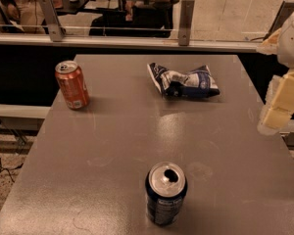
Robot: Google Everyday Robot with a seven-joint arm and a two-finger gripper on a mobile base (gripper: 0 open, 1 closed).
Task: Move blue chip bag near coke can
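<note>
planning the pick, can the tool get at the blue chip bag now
Probably yes: the tool hangs by the right edge of the table, with only bare surface between it and the chip bag.

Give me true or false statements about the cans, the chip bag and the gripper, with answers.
1. The crumpled dark-blue and white foil chip bag touches the orange-red soda can. False: they lie well apart.
2. The dark blue can stands upright nearest the camera. True.
3. The pale gripper holds the bag. False: it hangs at the picture's right edge, apart from the bag.
4. The orange-red can stands upright on the grey table. True.
</note>
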